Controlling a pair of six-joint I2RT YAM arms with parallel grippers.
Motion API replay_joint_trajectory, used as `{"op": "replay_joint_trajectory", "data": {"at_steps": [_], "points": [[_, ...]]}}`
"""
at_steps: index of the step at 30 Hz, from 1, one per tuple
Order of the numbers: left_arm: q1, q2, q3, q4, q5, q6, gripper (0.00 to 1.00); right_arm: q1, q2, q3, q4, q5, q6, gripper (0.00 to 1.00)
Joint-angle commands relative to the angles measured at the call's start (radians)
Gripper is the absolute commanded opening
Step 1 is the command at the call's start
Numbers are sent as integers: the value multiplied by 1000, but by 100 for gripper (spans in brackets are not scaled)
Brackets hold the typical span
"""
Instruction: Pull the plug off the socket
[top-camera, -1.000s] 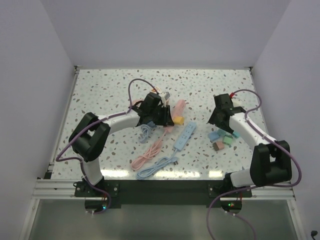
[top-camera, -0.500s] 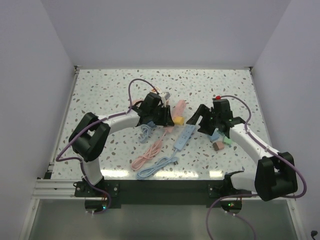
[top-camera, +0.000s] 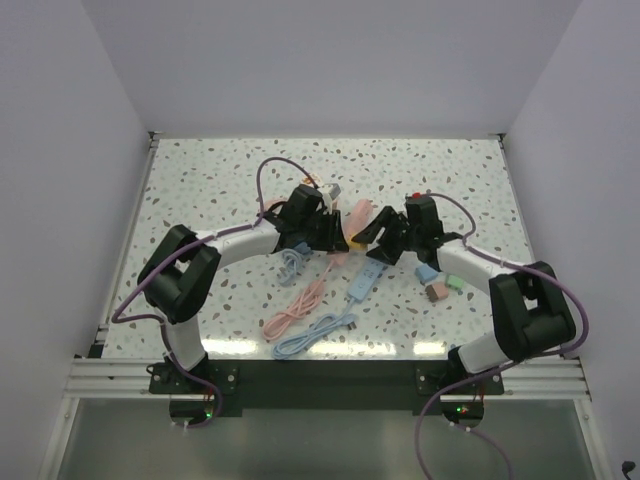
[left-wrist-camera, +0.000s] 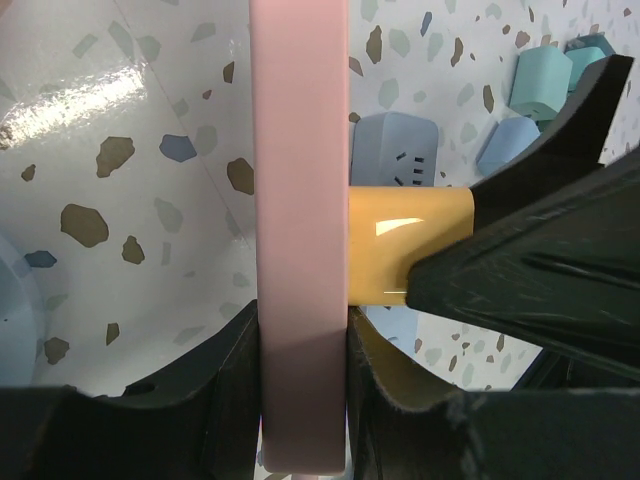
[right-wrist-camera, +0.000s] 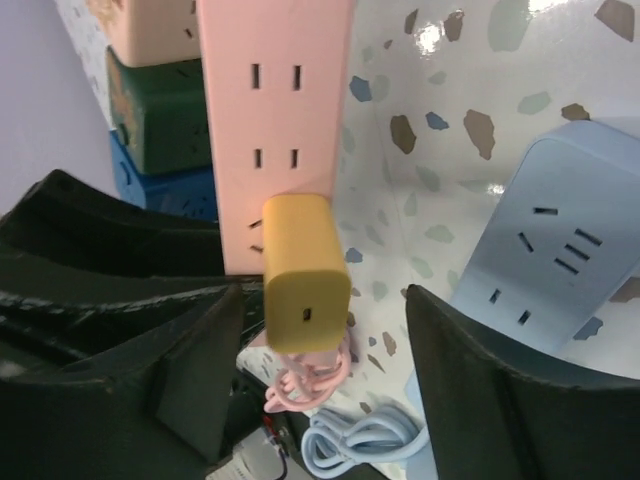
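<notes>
A pink power strip (top-camera: 352, 218) is held up above mid-table with a yellow plug (top-camera: 355, 241) seated in its socket. My left gripper (top-camera: 330, 232) is shut on the strip (left-wrist-camera: 300, 250), its pads pressed on the socket face and the back. In the right wrist view the plug (right-wrist-camera: 305, 275) stands out of the strip (right-wrist-camera: 275, 110) between my right gripper's (right-wrist-camera: 320, 370) open fingers, which flank it without touching. In the top view my right gripper (top-camera: 375, 240) is at the plug from the right. The plug (left-wrist-camera: 405, 240) also shows in the left wrist view.
A blue power strip (top-camera: 367, 272) lies just right of the pink one, its coiled blue cord (top-camera: 315, 335) near the front. A pink coiled cord (top-camera: 295, 310) lies beside it. Small teal, green and brown plugs (top-camera: 438, 283) sit to the right. A blue-grey cable bundle (top-camera: 292, 262) lies under the left arm.
My right arm has swung left from the small plugs to the pink strip, and its open fingers now straddle the yellow plug. The left gripper has stayed shut on the strip.
</notes>
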Motion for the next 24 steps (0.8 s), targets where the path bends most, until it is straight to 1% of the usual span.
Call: {"op": "replay_joint_trajectory", "data": {"at_steps": [1, 2, 3, 5, 6, 9, 11, 12, 14, 18, 19, 21, 22, 24], "points": [[-1, -64, 17, 102, 22, -8, 0, 9, 46, 44, 68, 15, 32, 65], [1, -70, 17, 102, 20, -11, 0, 10, 67, 47, 76, 9, 32, 62], [1, -72, 16, 105, 20, -12, 0, 10, 78, 49, 85, 6, 34, 54], [1, -73, 14, 113, 22, -15, 0, 12, 93, 46, 123, -1, 40, 45], [1, -72, 16, 113, 22, -17, 0, 12, 107, 43, 137, -3, 49, 35], [1, -69, 13, 116, 23, -20, 0, 12, 120, 52, 149, 5, 45, 21], [1, -63, 7, 120, 22, -23, 0, 12, 115, 63, 122, 3, 31, 16], [1, -64, 5, 117, 8, -26, 0, 12, 92, 61, 108, -6, 19, 8], [2, -57, 1, 106, -21, -27, 0, 7, 51, 45, 65, -11, -1, 1], [10, -44, -10, 87, -67, -29, 0, -22, -119, -14, -39, -26, -32, 0], [14, -35, -15, 83, -75, -29, 0, -29, -197, -38, -83, -34, -38, 0], [19, -23, -16, 77, -95, -28, 0, -46, -270, -60, -125, -38, -47, 0], [19, -14, -16, 77, -101, -26, 0, -52, -337, -77, -174, -38, -47, 0], [22, -1, -15, 45, -112, -26, 0, -63, -392, -86, -243, -40, -53, 0]]}}
